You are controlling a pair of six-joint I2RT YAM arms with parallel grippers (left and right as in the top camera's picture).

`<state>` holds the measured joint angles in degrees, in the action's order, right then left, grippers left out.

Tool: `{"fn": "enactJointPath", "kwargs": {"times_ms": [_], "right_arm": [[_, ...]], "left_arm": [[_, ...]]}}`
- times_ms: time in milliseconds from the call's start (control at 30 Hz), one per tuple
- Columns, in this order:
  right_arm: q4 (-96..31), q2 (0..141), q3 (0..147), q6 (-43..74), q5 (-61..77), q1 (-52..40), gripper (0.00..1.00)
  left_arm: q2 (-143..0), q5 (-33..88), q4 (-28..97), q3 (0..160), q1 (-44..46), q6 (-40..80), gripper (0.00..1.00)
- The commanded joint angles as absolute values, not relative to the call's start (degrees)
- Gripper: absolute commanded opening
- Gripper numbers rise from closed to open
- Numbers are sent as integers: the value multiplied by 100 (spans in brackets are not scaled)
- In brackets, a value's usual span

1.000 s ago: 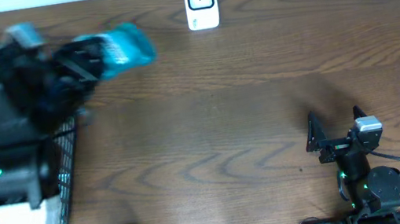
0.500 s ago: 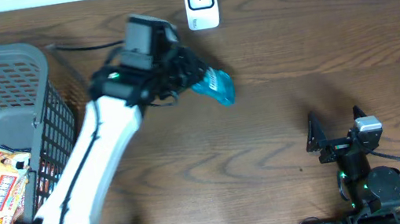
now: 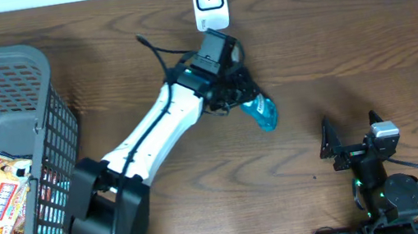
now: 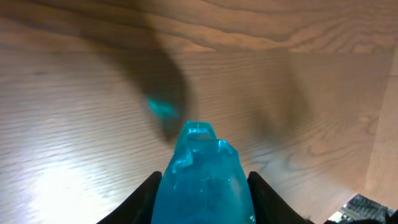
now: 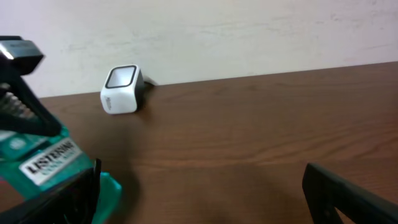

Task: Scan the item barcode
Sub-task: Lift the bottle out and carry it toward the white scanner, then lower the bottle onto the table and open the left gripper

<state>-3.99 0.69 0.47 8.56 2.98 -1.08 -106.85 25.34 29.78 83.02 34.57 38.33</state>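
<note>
One risk: left claw [image 3: 243, 97], clenched on the teal Listerine bottle [image 3: 263, 115], may turn the wrong face to the scanner [image 3: 209, 3]; right claw [image 3: 332, 148] released

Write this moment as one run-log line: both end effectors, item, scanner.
left end effector: shut on teal Listerine bottle | bottle: aloft, short of white barcode scanner | right end effector: open, empty

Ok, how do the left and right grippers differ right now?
The left gripper is shut on the teal bottle; the right gripper is open and holds nothing. The left is stretched far out, just in front of the white scanner; the right is folded back by its own base, well away from the scanner. Shared: both are over the wooden table, and neither touches the scanner.
</note>
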Motion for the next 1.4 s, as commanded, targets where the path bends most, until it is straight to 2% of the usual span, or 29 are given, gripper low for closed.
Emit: {"fn": "enactJointPath", "kwargs": {"times_ms": [0,600,1000,1167,1367], "right_arm": [[-410,34,32,893,270,-102,99],[-410,36,32,893,270,-102,99],[-410,38,32,893,270,-102,99],[-410,38,32,893,270,-102,99],[-410,38,32,893,270,-102,99]], "left_arm": [[-10713,2633,2751,8423,3599,3863,26],[-11874,2355,1981,8423,3909,4187,27],[-12025,2287,2073,8281,3913,3903,62],[-12025,2185,2185,8256,3913,3815,62],[-12025,1225,2906,8256,3913,3778,64]]}}
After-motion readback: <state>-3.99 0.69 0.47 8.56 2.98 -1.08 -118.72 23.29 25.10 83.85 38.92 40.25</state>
